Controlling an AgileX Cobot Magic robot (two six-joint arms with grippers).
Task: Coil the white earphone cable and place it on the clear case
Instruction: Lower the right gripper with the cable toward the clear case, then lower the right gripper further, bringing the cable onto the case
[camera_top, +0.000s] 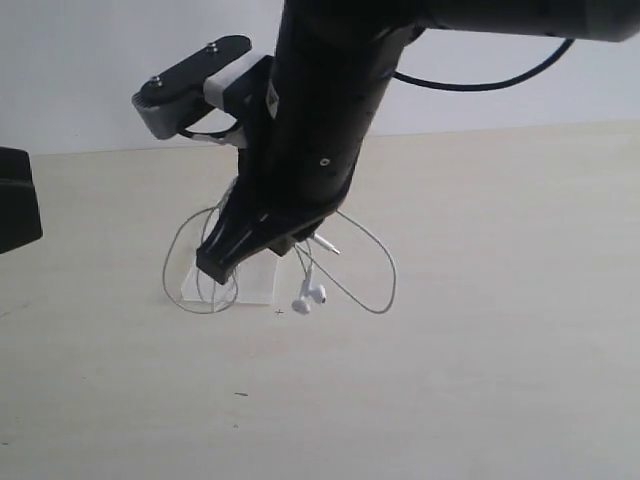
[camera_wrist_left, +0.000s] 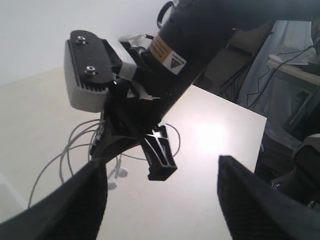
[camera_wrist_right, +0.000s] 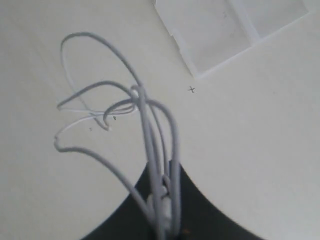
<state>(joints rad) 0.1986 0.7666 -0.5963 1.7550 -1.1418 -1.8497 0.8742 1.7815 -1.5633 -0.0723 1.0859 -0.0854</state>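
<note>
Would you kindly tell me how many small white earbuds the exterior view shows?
2 small white earbuds, side by side just right of the flat clear plastic case: one lower, the other slightly higher. No more seem hidden.

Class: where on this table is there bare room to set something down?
In the exterior view, bare table lies right of the white earphone cable loops and nearer the camera than the earbuds. It is crowded around the clear case, where the right gripper holds the cable bundle.

A lab: bare table (camera_top: 500, 350), white wall (camera_top: 80, 60), cabled clutter (camera_wrist_left: 292, 75).
</note>
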